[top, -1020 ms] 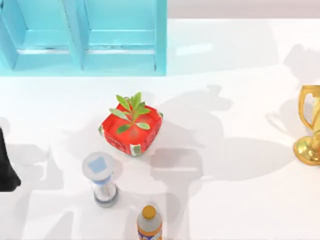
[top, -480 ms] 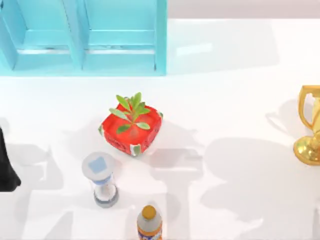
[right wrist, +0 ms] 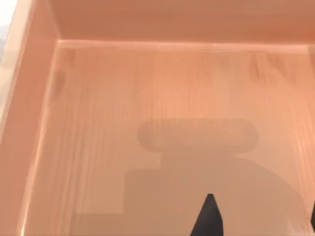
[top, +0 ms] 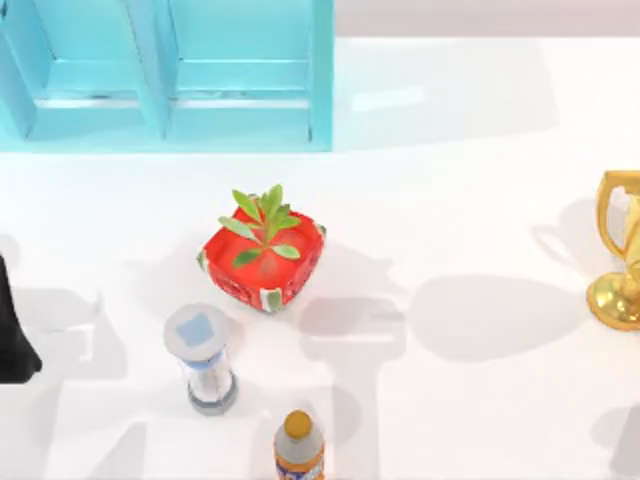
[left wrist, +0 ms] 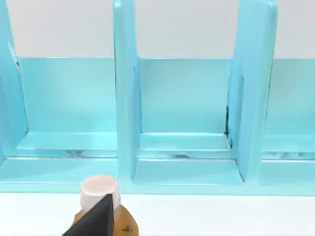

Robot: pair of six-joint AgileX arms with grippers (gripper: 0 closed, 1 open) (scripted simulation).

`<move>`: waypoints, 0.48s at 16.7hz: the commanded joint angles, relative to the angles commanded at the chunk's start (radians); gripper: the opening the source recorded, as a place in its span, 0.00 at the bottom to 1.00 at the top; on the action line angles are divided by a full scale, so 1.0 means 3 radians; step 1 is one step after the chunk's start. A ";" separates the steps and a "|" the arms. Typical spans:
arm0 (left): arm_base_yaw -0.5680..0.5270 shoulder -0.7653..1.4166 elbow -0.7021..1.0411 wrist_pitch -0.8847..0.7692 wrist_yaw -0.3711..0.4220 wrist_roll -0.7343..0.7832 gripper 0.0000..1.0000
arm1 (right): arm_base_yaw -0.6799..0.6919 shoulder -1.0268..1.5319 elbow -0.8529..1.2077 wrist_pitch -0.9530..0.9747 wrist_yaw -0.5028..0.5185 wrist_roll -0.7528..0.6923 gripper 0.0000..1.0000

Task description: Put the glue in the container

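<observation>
— Where is the glue?
— I cannot tell. The right gripper [right wrist: 261, 222] hangs inside the container [right wrist: 29, 123], jaws open, with bare wood between them.
— And the other one?
— The left gripper [left wrist: 96, 219] stays parked at the tabletop's [top: 470, 200] left side, facing the blue shelf [top: 240, 100]. Open or closed, I cannot tell.
— What changed?
— The big shadow [top: 490, 315] on the right got smaller. The red plant pot [top: 262, 265], sand timer [top: 205, 360] and gold cup [top: 620, 260] did not move.

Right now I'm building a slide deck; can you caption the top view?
Tabletop: red planter box with a plant, hourglass, orange-capped bottle, gold trophy, blue shelf.
</observation>
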 joint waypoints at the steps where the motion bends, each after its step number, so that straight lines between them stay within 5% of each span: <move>1: 0.0000 0.0000 0.0000 0.0000 0.0000 0.0000 1.00 | 0.0000 0.0000 0.0000 0.0000 0.0000 0.0000 0.00; 8: 0.0000 0.0000 0.0000 0.0000 0.0000 0.0000 1.00 | 0.0080 0.0224 -0.0024 0.0226 0.0045 0.0085 0.00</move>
